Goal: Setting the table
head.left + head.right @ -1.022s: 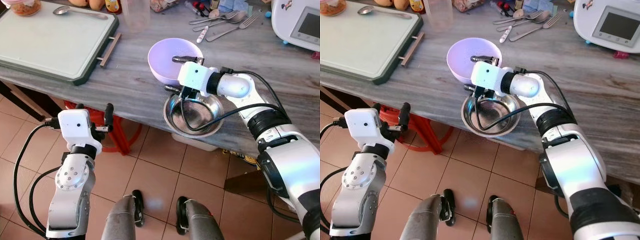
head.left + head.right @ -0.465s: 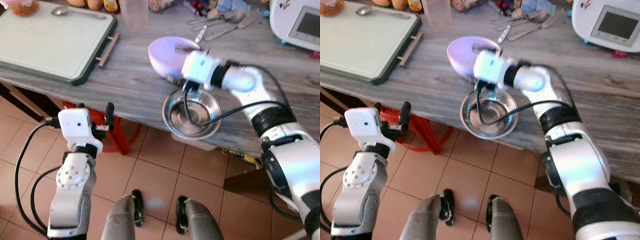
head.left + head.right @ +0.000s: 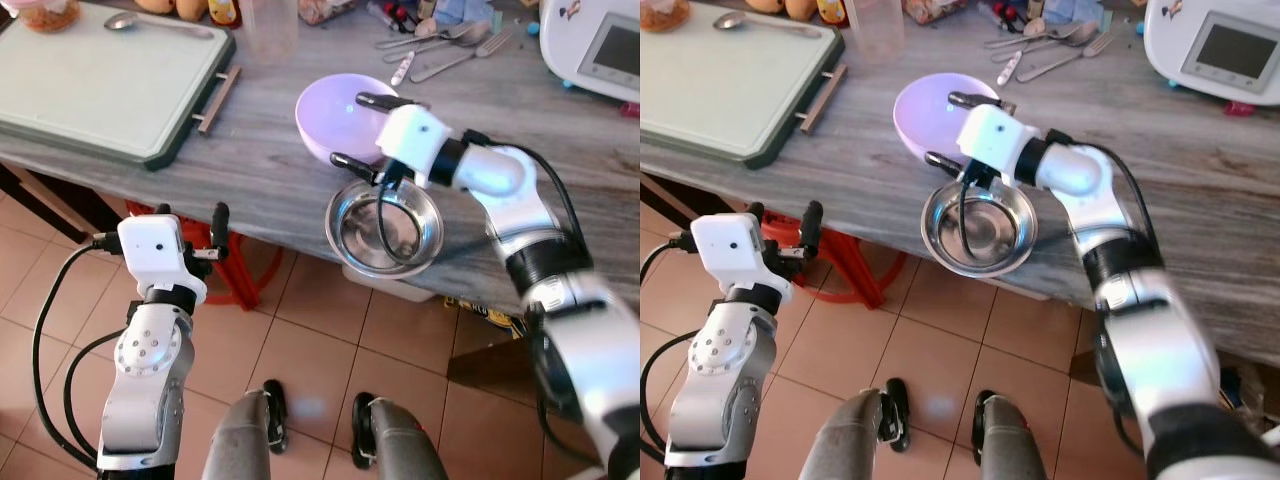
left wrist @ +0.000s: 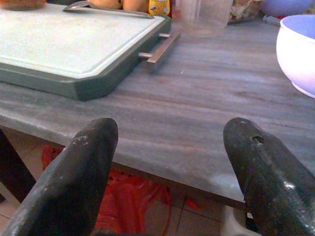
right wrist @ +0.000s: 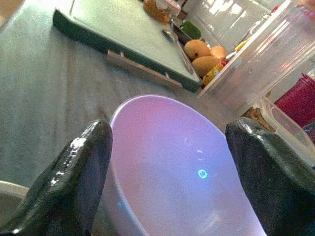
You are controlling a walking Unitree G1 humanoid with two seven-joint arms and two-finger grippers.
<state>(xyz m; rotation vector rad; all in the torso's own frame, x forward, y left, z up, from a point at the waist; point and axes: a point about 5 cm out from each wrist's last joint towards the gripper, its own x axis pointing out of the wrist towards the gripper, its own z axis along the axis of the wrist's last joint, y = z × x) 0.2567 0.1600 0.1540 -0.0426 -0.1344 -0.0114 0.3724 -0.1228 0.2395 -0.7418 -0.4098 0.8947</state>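
Note:
A lavender bowl (image 3: 335,115) sits level on the grey wooden table (image 3: 250,170). My right gripper (image 3: 361,131) is open and hovers over the bowl's near right side. One finger is above the rim and the other is just outside it; in the right wrist view the bowl (image 5: 167,157) lies between the spread fingers. A steel bowl (image 3: 385,228) rests right at the table's front edge, just below that gripper. My left gripper (image 3: 190,214) is open and empty, held in front of the table edge.
A green cutting board (image 3: 100,80) with a spoon (image 3: 160,22) on it lies at the far left. A clear cup (image 3: 270,25), loose cutlery (image 3: 450,45) and a white appliance (image 3: 595,50) stand along the back. A red stool (image 3: 235,275) is under the table.
The lavender bowl was tipped half a second ago and now sits level again. My right gripper has risen slightly. The left arm has not moved.

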